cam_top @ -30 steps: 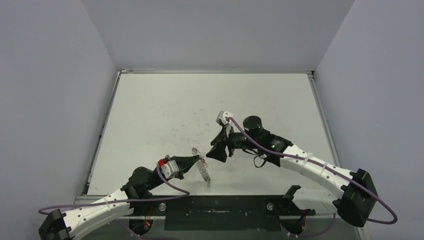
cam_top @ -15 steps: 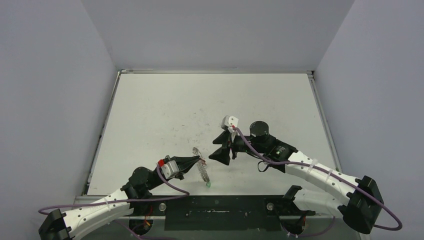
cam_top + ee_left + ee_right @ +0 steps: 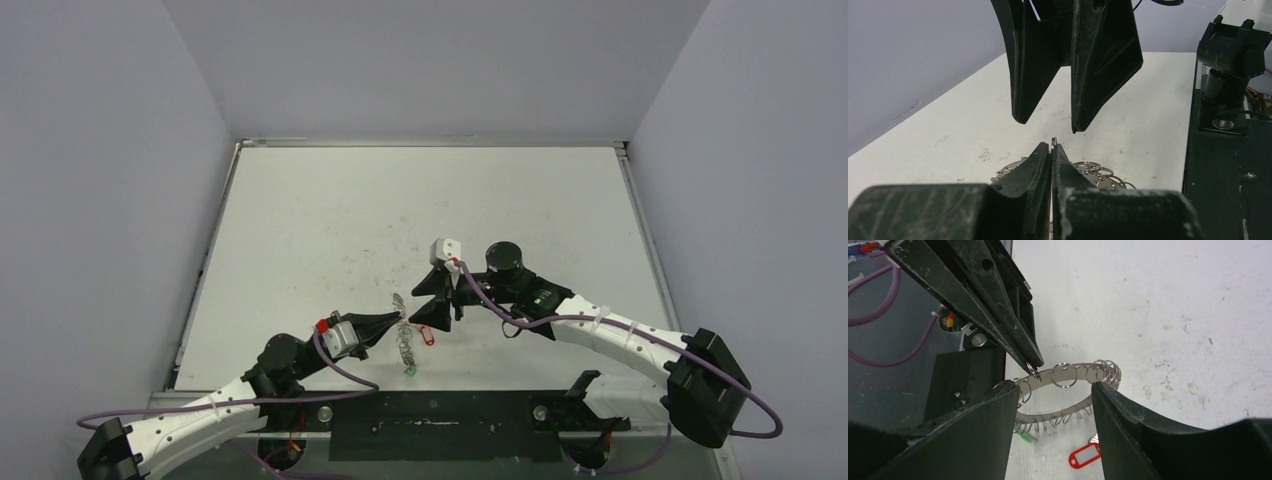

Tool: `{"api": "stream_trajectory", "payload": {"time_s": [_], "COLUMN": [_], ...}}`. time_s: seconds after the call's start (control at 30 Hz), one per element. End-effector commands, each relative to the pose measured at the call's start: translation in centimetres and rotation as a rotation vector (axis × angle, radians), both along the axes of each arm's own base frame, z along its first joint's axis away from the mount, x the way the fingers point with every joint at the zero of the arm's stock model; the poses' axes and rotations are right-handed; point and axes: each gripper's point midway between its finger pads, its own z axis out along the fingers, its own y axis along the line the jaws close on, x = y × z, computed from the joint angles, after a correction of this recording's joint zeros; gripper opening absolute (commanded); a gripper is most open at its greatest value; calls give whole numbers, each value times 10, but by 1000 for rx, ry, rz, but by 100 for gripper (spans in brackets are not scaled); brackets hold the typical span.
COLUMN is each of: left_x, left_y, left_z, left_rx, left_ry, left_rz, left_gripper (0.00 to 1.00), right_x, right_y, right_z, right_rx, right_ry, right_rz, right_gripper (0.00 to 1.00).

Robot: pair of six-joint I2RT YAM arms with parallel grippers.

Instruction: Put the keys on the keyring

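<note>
So the left pincer [image 3: 1052, 149] is pinching a keyring [image 3: 1048, 416] loop, and the right pincer [image 3: 1054, 386] is half-open and empty. Next up, probably: grab the keyring with the right pincer too.

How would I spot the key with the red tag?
On the white table, near its front edge, the left gripper pinches a fringed silver keyring. The red-tagged key lies on the table just right of that ring. The other key, nearer the edge, wears a green tag.
</note>
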Motion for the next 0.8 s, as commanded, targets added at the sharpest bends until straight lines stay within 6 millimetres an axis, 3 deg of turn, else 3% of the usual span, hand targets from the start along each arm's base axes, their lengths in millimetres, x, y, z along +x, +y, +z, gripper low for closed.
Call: {"api": "stream_trajectory", "payload": {"time_s": [0.0, 0.27, 0.47, 0.77], "left_x": [-6, -6, -6, -8], "left_y": [1, 2, 2, 1], "left_z": [3, 6, 7, 7], "left_rx": [-50, -58, -63, -62], "left_ry": [-18, -24, -28, -24], "left_rz": [-20, -22, -22, -32], "left_gripper": [0, 0, 0, 0], "right_x": [-5, -11, -14, -11], "right_y": [13, 21, 21, 28], "right_z": [34, 24, 9, 10], "right_rx": [144, 131, 94, 111], "right_ry": [-84, -76, -77, -69], "right_rz": [73, 135, 163, 166], "right_gripper": [54, 43, 39, 13]}}
